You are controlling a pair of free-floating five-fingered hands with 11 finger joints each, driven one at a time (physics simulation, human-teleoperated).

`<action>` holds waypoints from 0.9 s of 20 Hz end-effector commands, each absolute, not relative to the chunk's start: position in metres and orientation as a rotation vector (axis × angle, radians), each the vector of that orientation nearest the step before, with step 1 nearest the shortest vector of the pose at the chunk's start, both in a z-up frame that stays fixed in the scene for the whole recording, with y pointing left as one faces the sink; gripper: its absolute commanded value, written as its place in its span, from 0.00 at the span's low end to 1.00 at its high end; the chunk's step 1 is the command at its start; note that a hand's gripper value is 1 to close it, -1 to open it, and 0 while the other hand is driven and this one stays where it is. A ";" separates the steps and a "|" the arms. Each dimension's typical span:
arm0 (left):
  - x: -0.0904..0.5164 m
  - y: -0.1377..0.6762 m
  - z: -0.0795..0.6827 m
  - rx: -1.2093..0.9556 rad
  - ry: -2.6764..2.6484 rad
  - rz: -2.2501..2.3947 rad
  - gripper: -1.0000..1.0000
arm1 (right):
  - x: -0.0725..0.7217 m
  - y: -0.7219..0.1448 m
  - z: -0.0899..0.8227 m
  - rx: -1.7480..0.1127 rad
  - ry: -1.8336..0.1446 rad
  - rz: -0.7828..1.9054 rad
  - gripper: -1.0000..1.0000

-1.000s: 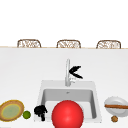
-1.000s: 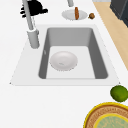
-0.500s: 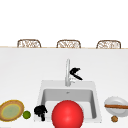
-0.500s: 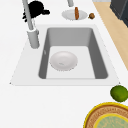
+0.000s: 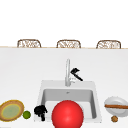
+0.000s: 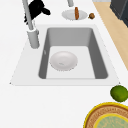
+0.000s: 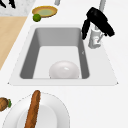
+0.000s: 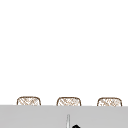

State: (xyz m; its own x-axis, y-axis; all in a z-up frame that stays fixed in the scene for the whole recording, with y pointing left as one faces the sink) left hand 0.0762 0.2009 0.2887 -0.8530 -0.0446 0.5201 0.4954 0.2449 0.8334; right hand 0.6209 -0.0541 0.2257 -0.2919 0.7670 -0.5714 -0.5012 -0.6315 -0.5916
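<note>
My right hand point(image 5: 76, 74) hovers just right of the grey faucet point(image 5: 67, 72), open, with nothing in it. In the left side view the right hand point(image 6: 37, 9) is behind the faucet point(image 6: 32, 35). The right side view has the right hand point(image 7: 98, 21) level with the spout point(image 7: 96, 37), its fingers hanging loosely over the sink's back edge. My left hand point(image 5: 40, 111) floats at the sink's front left corner, holding nothing that I can see. A white bowl point(image 6: 63, 60) lies in the sink basin point(image 6: 97, 55). A big red round shape point(image 5: 67, 115) covers the sink's front.
A yellow-rimmed woven plate point(image 5: 11, 111) and a lime point(image 5: 26, 115) lie left of the sink. On the right, a white plate point(image 5: 110, 102) carries a brown stick-shaped loaf point(image 5: 116, 106), with a small brown nut-like thing point(image 5: 114, 118) beside it. Three wicker chair backs point(image 5: 68, 43) line the far counter edge.
</note>
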 end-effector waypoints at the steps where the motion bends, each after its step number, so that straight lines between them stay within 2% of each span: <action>1: 0.076 0.201 0.289 -0.411 -2.083 -1.643 0.50 | 0.622 -0.064 0.235 -0.997 -0.467 1.968 0.00; 18: 0.076 0.201 0.289 -0.411 -2.083 -1.643 0.50 | 0.618 -0.096 0.251 -0.668 -0.650 2.016 0.00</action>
State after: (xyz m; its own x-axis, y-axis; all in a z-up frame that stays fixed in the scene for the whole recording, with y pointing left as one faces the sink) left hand 0.0762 0.2009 0.2887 -0.8530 -0.0446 0.5201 0.4954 0.2449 0.8334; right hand 0.6201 -0.0919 0.2512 -0.4469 0.8336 -0.3245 -0.5264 -0.5384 -0.6581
